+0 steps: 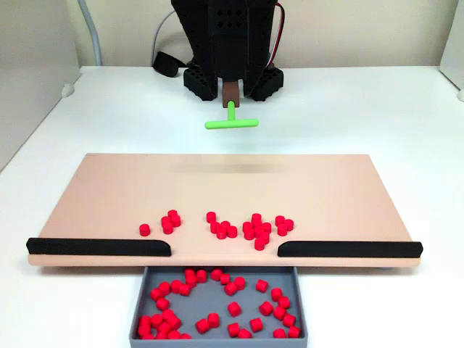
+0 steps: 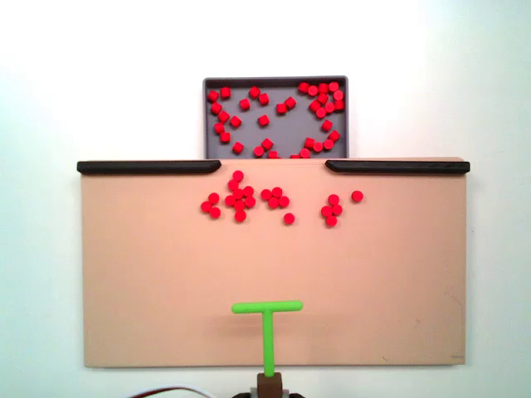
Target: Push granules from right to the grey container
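Several red granules (image 1: 216, 228) (image 2: 239, 195) lie in loose clusters on the tan board (image 1: 217, 181) (image 2: 166, 274), close to the gap between two black strips. Many more granules (image 1: 234, 308) (image 2: 263, 120) rest inside the grey container (image 1: 210, 299) (image 2: 275, 80), which sits just past that gap. My gripper (image 1: 230, 94) (image 2: 270, 385) is shut on the brown block at the end of a green T-shaped stick (image 1: 230, 122) (image 2: 267, 308). The stick's crossbar hovers over the board's opposite edge, well apart from the granules.
Black strips (image 1: 98, 246) (image 1: 348, 249) (image 2: 141, 167) (image 2: 397, 167) line the board's edge on both sides of the gap. The black arm base (image 1: 232, 43) stands behind the board on the white table (image 1: 377, 116), with a cable (image 1: 165, 61) beside it.
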`<state>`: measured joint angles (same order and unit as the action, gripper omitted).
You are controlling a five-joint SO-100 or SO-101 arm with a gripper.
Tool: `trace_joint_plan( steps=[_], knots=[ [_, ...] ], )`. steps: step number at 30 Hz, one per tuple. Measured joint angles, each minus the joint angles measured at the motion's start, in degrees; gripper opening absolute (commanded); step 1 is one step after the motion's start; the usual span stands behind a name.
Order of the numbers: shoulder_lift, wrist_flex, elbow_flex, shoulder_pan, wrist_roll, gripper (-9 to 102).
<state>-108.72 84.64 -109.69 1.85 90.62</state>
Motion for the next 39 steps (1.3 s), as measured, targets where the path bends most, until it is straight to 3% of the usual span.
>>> trace_joint_plan(
  steps=[39],
  knots=[
    [2.4, 0.0, 0.0, 1.6, -1.6, 0]
  ],
)
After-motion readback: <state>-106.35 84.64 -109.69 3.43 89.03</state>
